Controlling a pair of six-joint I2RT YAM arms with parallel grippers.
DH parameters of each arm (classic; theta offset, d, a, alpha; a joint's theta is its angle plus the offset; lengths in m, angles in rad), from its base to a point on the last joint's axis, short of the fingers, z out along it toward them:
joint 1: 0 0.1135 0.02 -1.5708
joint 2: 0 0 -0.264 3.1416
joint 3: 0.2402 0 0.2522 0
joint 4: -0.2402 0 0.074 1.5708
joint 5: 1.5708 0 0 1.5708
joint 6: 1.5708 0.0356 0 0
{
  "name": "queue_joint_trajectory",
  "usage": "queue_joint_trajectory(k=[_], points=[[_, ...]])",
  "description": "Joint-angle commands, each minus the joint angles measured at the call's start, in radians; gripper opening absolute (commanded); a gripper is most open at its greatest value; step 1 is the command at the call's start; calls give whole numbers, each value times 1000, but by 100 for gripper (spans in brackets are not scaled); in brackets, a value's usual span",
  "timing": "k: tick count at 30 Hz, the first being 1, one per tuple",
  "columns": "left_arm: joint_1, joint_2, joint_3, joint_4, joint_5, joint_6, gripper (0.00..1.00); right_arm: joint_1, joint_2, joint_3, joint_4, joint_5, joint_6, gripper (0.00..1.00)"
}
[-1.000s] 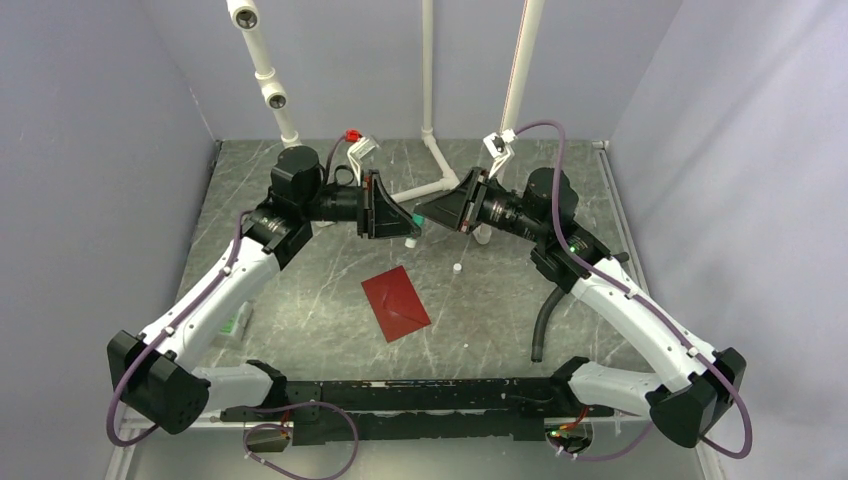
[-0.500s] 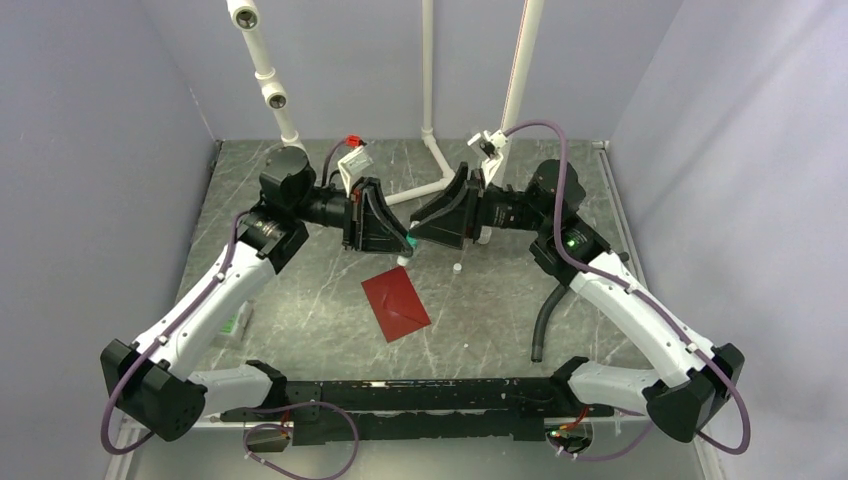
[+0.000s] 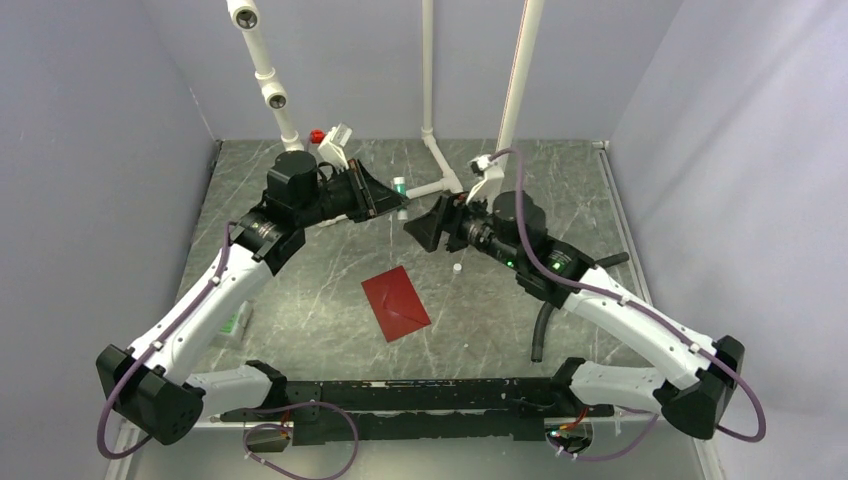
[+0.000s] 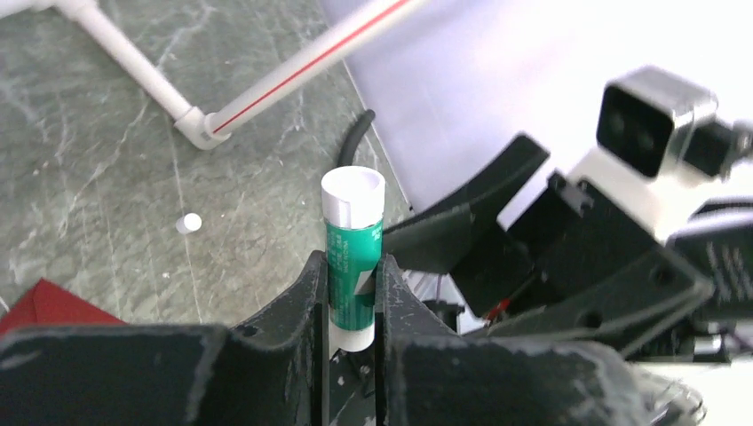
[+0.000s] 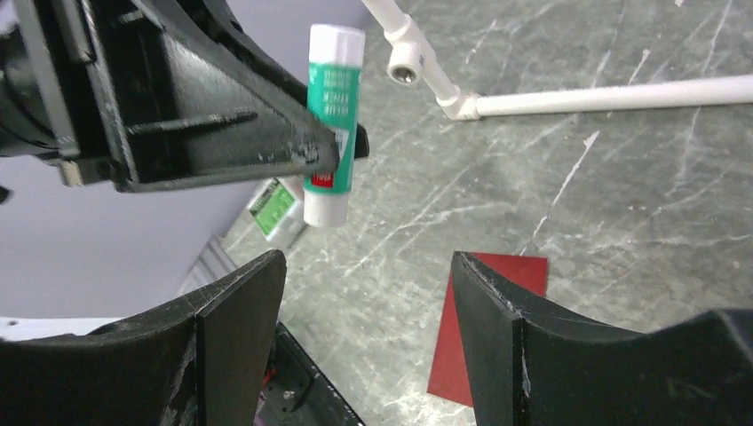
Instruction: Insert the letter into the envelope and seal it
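Note:
The dark red envelope (image 3: 396,303) lies flat on the table, its flap folded down; it also shows in the right wrist view (image 5: 447,355) and as a corner in the left wrist view (image 4: 44,306). The letter is out of view. My left gripper (image 3: 397,200) is raised above the table behind the envelope, shut on a green-and-white glue stick (image 4: 352,257), which also shows in the right wrist view (image 5: 333,115). My right gripper (image 3: 412,228) is open and empty, facing the left gripper from a short gap, above the table beyond the envelope.
A small white cap (image 3: 457,268) lies on the table right of the envelope. A green-and-white card packet (image 3: 234,325) lies at the left by the left arm. White pipes (image 3: 430,185) run along the back. A black hose (image 3: 545,320) lies at the right.
The two grippers were together at the glue stick; now they have parted. My left gripper swung back with the stick. My right arm drew lower and nearer, its gripper empty.

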Motion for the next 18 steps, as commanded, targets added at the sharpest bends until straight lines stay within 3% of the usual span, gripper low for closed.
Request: queue_joint_trajectory(k=[1,9,18], points=[[1,-14,50,-43,-140,-140,2,53,44,63,-15,167,-52,72],[1,-10,41,-6,-101,-160,2,69,159,157,11,177,-82,71],[1,-44,13,0,-140,-142,2,77,217,203,62,109,-84,62]])
